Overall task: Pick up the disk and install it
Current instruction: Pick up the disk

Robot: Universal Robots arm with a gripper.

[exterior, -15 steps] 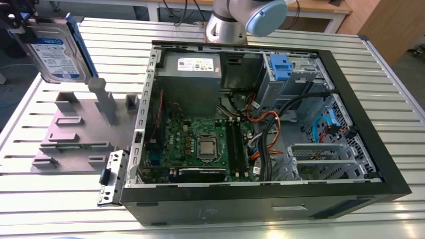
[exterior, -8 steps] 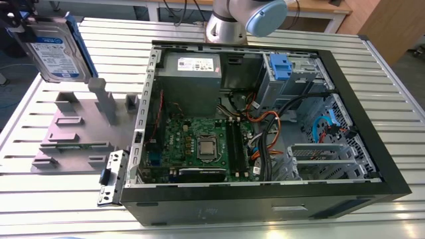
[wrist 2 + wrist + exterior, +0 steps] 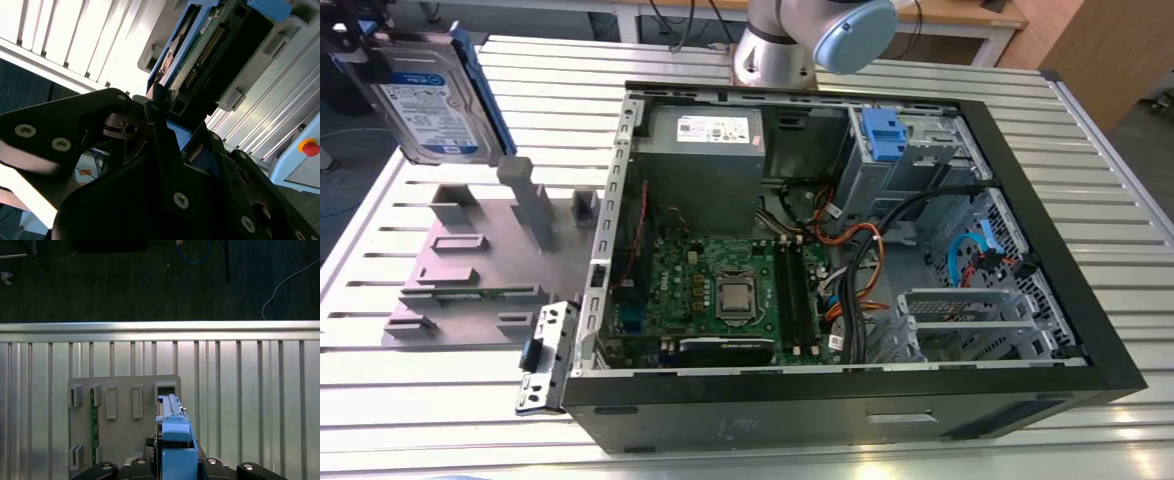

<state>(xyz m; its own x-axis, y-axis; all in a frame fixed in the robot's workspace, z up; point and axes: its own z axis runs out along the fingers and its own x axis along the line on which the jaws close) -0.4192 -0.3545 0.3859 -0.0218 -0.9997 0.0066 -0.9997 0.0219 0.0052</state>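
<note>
The disk (image 3: 434, 95) is hanging in the air, upright, with its blue-and-white label facing the room and a blue rail (image 3: 478, 85) running down its edge. The pincer (image 3: 174, 464) is clamping it from both sides; in the second wrist view the black fingers (image 3: 159, 131) are pressing against the disk's body just under its connector end.

Directly below the pincer, the grey slotted holder (image 3: 125, 410) is lying on the slatted desk (image 3: 1107, 200). One of its slots is holding a thin green circuit board (image 3: 93, 425) on edge, and the slot right under the disk is looking vacant.

Well off to one side of the pincer, the open computer case (image 3: 1041, 230) is lying flat. It is holding the green motherboard (image 3: 720, 290), a grey power supply box (image 3: 707, 150), loose cables (image 3: 854, 250) and a drive cage (image 3: 914, 150) with a blue latch.

To my eye this is the carrying stage. Doing it well is calling for a firm, square squeeze, the disk riding high enough to clear the case wall, and the rails staying parallel to the cage's guides.
</note>
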